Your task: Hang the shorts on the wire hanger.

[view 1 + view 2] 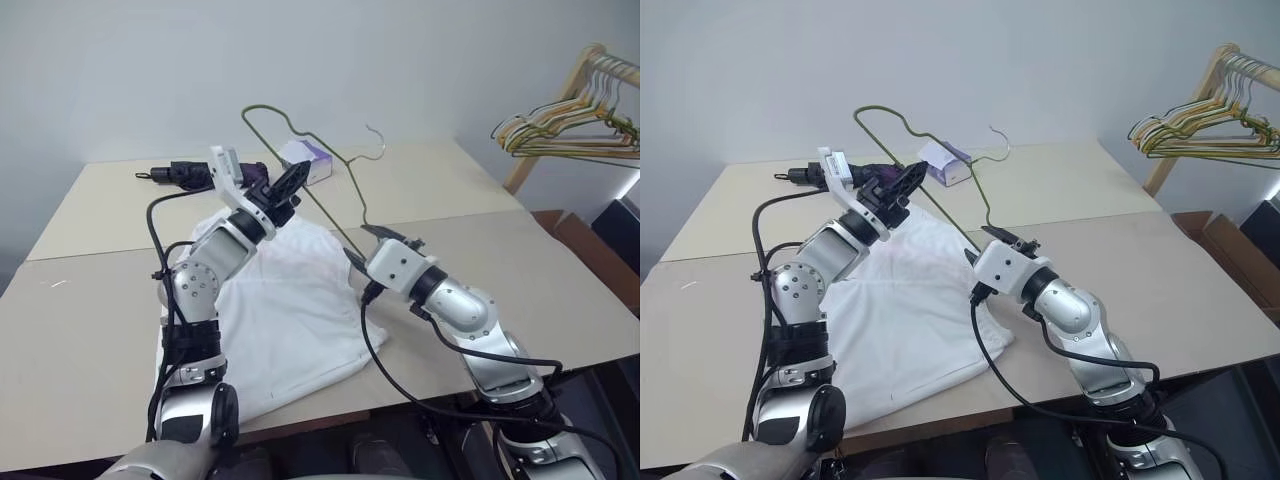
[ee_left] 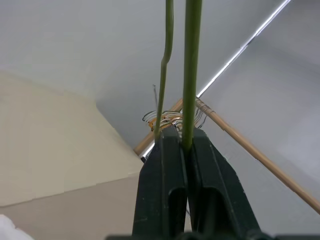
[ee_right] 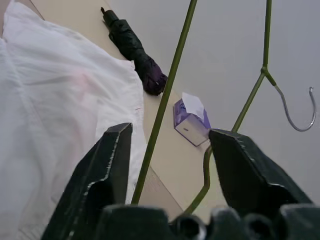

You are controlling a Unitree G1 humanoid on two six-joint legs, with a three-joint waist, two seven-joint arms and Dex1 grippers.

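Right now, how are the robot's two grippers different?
The left gripper is shut on the wire hanger; the right gripper is open, with the wire passing loose between its fingers. The left one is raised higher above the shorts; the right sits lower. Both have black fingers.

place: plain test room or lab | walls: bare, pale grey, unadorned | worktop (image 1: 80, 330): beige boards pushed together, seams showing | rack: wooden rail (image 1: 560, 95) against the wall carrying a bunch of coated hangers (image 1: 570, 130) | props: tissue box (image 1: 308, 160), folded dark umbrella (image 1: 185, 175), white shorts (image 1: 290, 320)
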